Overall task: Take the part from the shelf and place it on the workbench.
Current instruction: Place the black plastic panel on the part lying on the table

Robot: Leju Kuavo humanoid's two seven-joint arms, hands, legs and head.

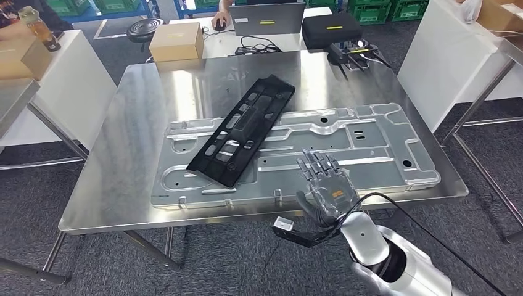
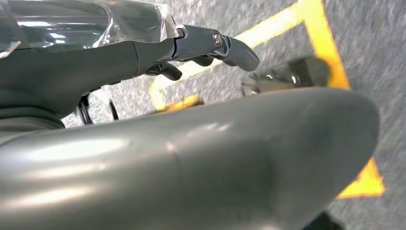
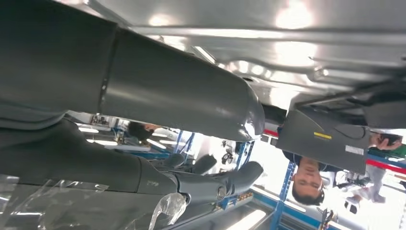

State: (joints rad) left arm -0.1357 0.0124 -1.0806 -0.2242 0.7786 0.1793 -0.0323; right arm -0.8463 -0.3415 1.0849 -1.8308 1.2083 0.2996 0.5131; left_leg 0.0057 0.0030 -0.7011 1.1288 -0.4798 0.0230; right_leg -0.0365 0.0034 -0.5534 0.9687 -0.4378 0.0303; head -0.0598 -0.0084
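On the far left we are seeing a white table carrying a bottle, and next to it the steel bench is filling the middle of the head view. A cardboard box is sitting beyond its far edge. On the bench a large silver panel is lying flat, and the black part is resting slantwise across the panel's left half, its far end reaching onto the bare bench. Further right, our right hand is hovering over the panel's near edge, well apart from the part, fingers spread and holding nothing. Behind the bench a person's hand is resting by a laptop, with a black case to its right. Our left hand is hanging above grey floor with yellow tape, fingers curled loosely around nothing.
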